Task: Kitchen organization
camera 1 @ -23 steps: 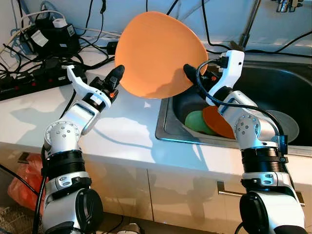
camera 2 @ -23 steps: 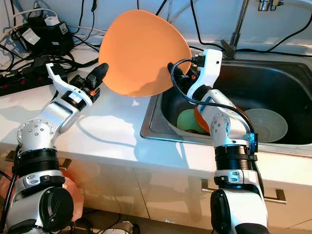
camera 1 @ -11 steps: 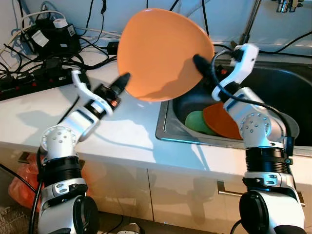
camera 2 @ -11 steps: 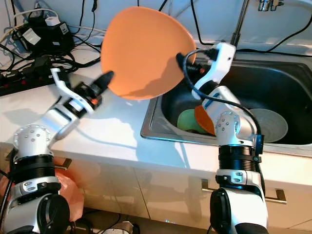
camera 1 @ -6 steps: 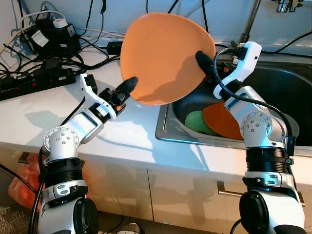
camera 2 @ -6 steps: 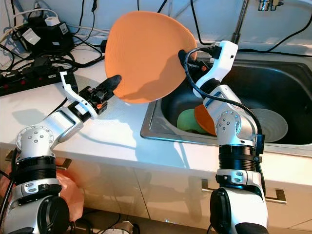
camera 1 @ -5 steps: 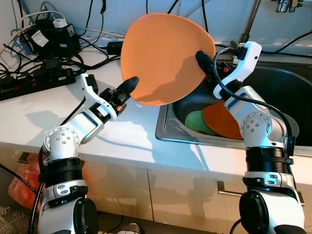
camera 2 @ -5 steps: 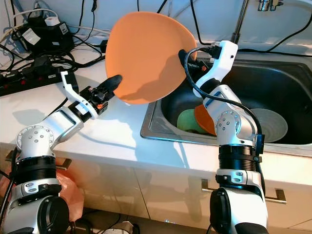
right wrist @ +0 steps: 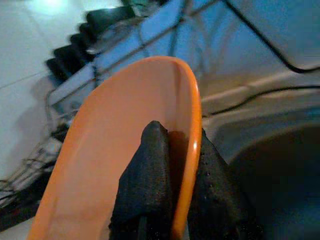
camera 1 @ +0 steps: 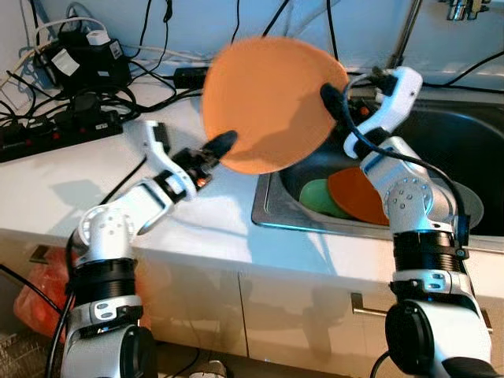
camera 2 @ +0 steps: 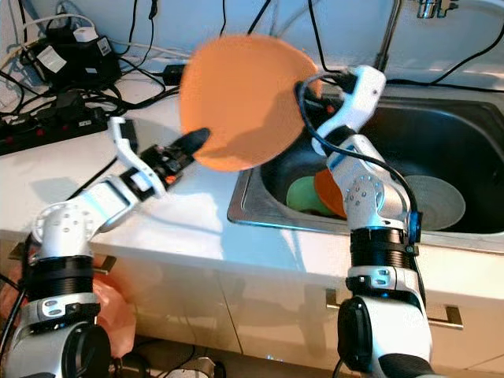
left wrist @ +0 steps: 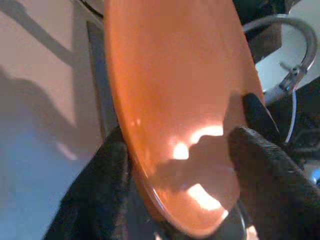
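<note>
A white kitchen countertop (camera 1: 197, 213) runs along a pale wall, with a sunken stainless-steel sink (camera 1: 465, 150) on the robot's right and a tangle of black power strips and cables (camera 1: 63, 87) at the back left. Inside the sink lie a small green dish (camera 1: 319, 197), a smaller orange plate (camera 1: 358, 197) and a grey plate (camera 2: 429, 201). Both silver arms reach up and inward. The right gripper (right wrist: 172, 165) pinches the rim of a large round orange plate (camera 1: 268, 102), one finger on each face. The left gripper (left wrist: 175, 165) straddles the opposite lower edge, its fingers either side of the rim. The plate is held in the air above the counter's edge beside the sink, tilted nearly upright, its broad face toward the camera.
</note>
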Available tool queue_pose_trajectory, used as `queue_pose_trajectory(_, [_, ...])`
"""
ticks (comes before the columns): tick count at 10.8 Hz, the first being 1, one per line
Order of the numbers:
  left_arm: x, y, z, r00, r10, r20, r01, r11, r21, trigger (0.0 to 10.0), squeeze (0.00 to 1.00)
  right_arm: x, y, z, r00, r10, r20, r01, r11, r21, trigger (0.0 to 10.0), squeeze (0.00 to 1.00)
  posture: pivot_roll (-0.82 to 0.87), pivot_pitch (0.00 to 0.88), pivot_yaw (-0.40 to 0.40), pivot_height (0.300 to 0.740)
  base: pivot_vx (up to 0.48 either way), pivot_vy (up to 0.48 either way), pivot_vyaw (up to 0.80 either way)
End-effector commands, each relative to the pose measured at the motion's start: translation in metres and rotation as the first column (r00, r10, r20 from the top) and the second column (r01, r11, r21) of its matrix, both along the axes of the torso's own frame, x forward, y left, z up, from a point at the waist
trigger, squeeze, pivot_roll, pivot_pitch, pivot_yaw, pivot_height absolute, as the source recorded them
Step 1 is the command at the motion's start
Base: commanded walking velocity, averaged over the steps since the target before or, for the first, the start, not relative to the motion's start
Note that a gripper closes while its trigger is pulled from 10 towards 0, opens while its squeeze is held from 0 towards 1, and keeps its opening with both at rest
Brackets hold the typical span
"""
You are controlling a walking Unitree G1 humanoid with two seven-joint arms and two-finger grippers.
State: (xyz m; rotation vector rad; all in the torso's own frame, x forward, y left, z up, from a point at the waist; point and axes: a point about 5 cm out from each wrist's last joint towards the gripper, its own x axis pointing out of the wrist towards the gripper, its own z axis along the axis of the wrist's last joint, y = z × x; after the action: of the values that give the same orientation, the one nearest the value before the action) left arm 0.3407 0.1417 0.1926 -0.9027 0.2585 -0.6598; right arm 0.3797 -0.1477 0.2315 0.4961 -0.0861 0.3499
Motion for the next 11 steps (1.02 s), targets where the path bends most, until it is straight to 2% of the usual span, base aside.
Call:
queue_pose_trajectory(1, [-0.004, -0.005, 0.029, 0.987, -0.04, 0.153, 0.039, 0.999, 0.003, 10.0, 1.0, 0.004, -0.018, -0.019, 0.985, -0.141, -0.095, 0.132, 0.987, -0.097, 0.0, 0.0, 0.21, 0.02, 0.081, 0.74, 0.0, 0.0, 0.0])
queue_pose_trajectory(3, [-0.006, -0.009, 0.025, 0.986, -0.048, 0.158, 0.043, 0.998, 0.037, 10.0, 1.0, 0.005, -0.032, -0.027, 0.966, -0.224, -0.127, 0.211, 0.972, -0.103, 0.0, 0.0, 0.2, 0.019, 0.082, 0.74, 0.0, 0.0, 0.0])
queue_pose_trajectory(4, [-0.008, -0.011, 0.024, 0.982, -0.062, 0.177, 0.046, 0.994, 0.096, 10.0, 1.0, 0.007, -0.042, -0.033, 0.945, -0.291, -0.149, 0.276, 0.954, -0.118, 0.0, 0.0, 0.2, 0.017, 0.084, 0.74, 0.0, 0.0, 0.0])
queue_pose_trajectory(6, [-0.009, -0.011, 0.022, 0.981, -0.057, 0.187, 0.032, 0.99, 0.136, 10.0, 1.0, 0.007, -0.058, -0.041, 0.898, -0.398, -0.187, 0.377, 0.916, -0.142, 0.0, 0.0, 0.21, 0.016, 0.084, 0.74, 0.0, 0.0, 0.0])
queue_pose_trajectory(9, [-0.008, -0.009, 0.021, 0.979, -0.056, 0.198, 0.022, 0.985, 0.17, 10.0, 1.0, 0.005, -0.073, -0.052, 0.849, -0.475, -0.234, 0.451, 0.88, -0.149, 0.0, 0.0, 0.21, 0.012, 0.086, 0.74, 0.0, 0.0, 0.0])
queue_pose_trajectory(11, [-0.008, -0.01, 0.018, 0.973, -0.07, 0.219, 0.016, 0.971, 0.237, 10.0, 1.0, 0.003, -0.082, -0.059, 0.812, -0.527, -0.251, 0.493, 0.849, -0.188, 0.0, 0.0, 0.21, 0.011, 0.086, 0.74, 0.0, 0.0, 0.0])
